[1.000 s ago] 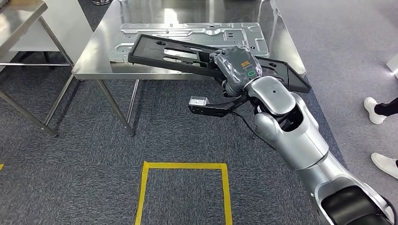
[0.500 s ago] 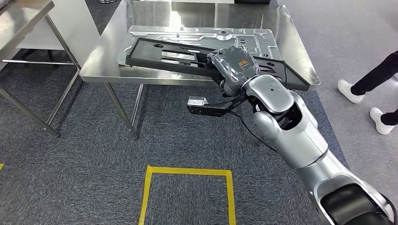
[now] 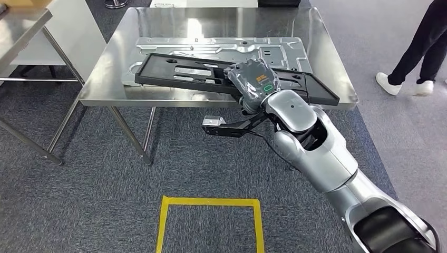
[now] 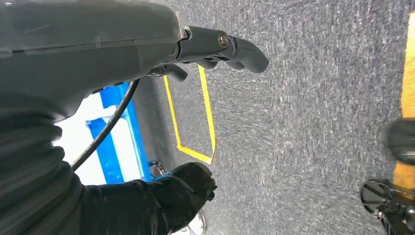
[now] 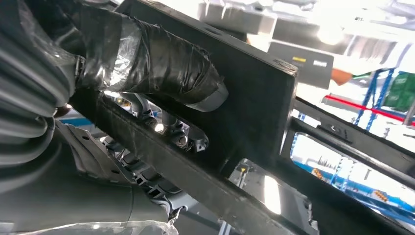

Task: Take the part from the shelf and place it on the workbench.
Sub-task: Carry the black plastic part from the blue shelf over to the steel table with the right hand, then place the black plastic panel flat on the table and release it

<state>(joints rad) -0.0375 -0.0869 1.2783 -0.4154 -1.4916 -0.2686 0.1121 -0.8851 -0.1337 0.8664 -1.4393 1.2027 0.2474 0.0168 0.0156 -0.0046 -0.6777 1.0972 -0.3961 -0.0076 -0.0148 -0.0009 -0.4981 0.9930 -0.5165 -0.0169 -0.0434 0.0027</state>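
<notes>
The right hand (image 3: 256, 80) holds the black part (image 3: 184, 74) near its middle; in the right wrist view its fingers (image 5: 161, 63) are closed around one bar of the part. The part is a long, flat black frame with long openings. It lies along the near edge of the steel worktop (image 3: 105, 71), over a silver metal sheet (image 3: 221, 47), and its right end reaches the near right corner. The left hand (image 4: 215, 49) hangs over the grey carpet (image 4: 303, 122), and its fingers are loosely apart and hold nothing.

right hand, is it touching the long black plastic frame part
Touching. In the right wrist view the right hand wraps its thumb over the long black plastic frame part, with fingers showing through the slot.
</notes>
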